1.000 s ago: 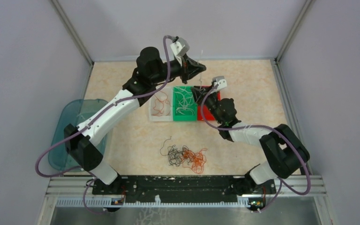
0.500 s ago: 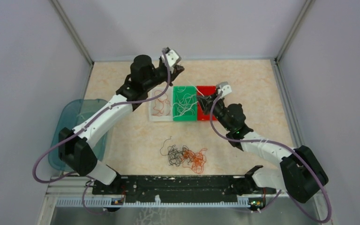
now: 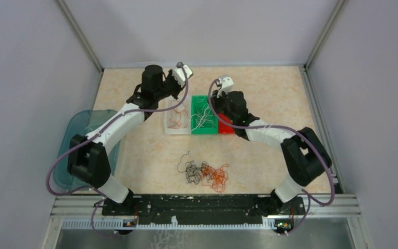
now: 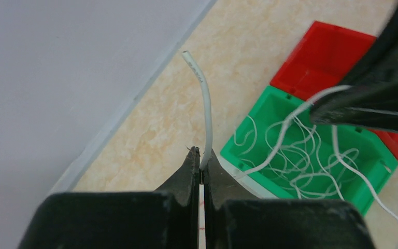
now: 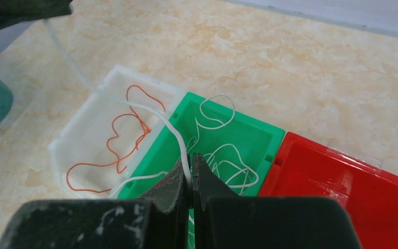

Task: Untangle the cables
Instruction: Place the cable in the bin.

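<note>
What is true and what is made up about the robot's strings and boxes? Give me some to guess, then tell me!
1. The green box holds white cables. True.
2. The white box holds black cables. False: orange cables lie in it.
3. Both grippers are open. False: the left gripper and the right gripper are each shut on a white cable.
4. A tangle of black and orange cables lies on the table, outside the boxes. True.
5. The red box is stuffed with cables. False: none show in the part seen.
</note>
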`<state>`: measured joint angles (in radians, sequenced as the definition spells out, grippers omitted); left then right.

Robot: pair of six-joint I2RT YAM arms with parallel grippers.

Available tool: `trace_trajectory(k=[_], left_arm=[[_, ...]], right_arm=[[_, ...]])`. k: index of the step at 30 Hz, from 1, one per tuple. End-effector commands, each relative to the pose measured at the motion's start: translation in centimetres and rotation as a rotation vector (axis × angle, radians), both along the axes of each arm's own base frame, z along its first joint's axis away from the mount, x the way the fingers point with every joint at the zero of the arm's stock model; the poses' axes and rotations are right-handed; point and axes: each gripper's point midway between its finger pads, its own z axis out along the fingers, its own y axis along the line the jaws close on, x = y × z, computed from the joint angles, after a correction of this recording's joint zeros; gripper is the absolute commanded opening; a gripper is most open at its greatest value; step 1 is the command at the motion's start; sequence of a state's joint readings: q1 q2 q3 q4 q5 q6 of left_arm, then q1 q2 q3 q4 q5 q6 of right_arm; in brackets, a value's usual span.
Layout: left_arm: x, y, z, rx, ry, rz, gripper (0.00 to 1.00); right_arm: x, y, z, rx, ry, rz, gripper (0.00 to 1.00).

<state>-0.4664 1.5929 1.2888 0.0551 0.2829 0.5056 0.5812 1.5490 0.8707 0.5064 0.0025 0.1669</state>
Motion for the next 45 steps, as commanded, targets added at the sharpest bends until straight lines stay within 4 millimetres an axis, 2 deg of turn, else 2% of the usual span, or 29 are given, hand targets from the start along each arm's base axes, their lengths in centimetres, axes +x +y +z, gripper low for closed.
trace_trajectory(k=[1, 4, 8, 11, 13, 16, 18, 20, 22, 23, 25, 29, 33, 38, 42, 45], left_arm=[[-3.5, -0.5, -2.0, 0.044, 0.049, -0.129, 0.0], [-6.4, -1.2, -4.1, 0.063, 0.124, -0.26, 0.0], [-10.8, -2.5, -6.9, 0.098, 0.186, -0.478, 0.0], [-12.0, -3.2, -9.0, 0.164, 0.194, -0.543, 0.0], [-11.5, -3.7, -10.0, 0.183, 0.206, -0.529, 0.0], [-9.5, -4.3, -10.7, 0.193, 0.22, -0.471, 0.0], [-7.8, -4.6, -11.1, 0.203, 0.215, -0.419, 0.0], [-6.0, -4.5, -11.1, 0.222, 0.174, -0.366, 0.0], [-5.0, -4.4, -11.5, 0.263, 0.127, -0.35, 0.0], [-4.6, -4.4, -11.7, 0.281, 0.108, -0.34, 0.0], [-3.9, -4.4, -12.2, 0.306, 0.09, -0.325, 0.0], [-3.1, -5.1, -13.1, 0.366, 0.058, -0.322, 0.0], [-2.7, -6.7, -14.2, 0.441, 0.025, -0.345, 0.0], [-1.9, -8.3, -16.0, 0.478, 0.094, -0.345, 0.0], [-1.5, -7.4, -17.9, 0.555, 0.131, -0.32, 0.14], [-1.5, -6.1, -18.6, 0.619, 0.126, -0.314, 0.29]], right_arm=[[2.5, 1.2, -1.8, -0.032, 0.076, 0.004, 0.0], [3.5, 1.7, -3.9, -0.048, 0.144, 0.017, 0.0], [4.4, 2.0, -4.5, -0.005, 0.195, 0.039, 0.03], [4.3, 2.5, -4.7, 0.02, 0.226, 0.075, 0.1], [3.8, 2.9, -4.5, 0.045, 0.244, 0.117, 0.2], [2.9, 3.1, -3.3, 0.076, 0.257, 0.17, 0.37], [2.3, 2.8, -2.2, 0.09, 0.257, 0.195, 0.41], [1.7, 2.3, -0.6, 0.114, 0.244, 0.208, 0.42], [1.3, 1.3, 0.1, 0.122, 0.247, 0.2, 0.43], [1.0, 0.8, 1.6, 0.134, 0.223, 0.196, 0.43], [0.7, -0.4, 2.9, 0.155, 0.204, 0.189, 0.41], [-0.1, -2.5, 4.7, 0.184, 0.179, 0.152, 0.41], [-0.8, -4.3, 6.2, 0.208, 0.15, 0.093, 0.41], [-1.6, -8.1, 7.2, 0.228, 0.111, -0.068, 0.41], [-2.6, -11.8, 7.5, 0.287, 0.096, -0.19, 0.42], [-3.3, -13.1, 7.6, 0.327, 0.091, -0.219, 0.42]])
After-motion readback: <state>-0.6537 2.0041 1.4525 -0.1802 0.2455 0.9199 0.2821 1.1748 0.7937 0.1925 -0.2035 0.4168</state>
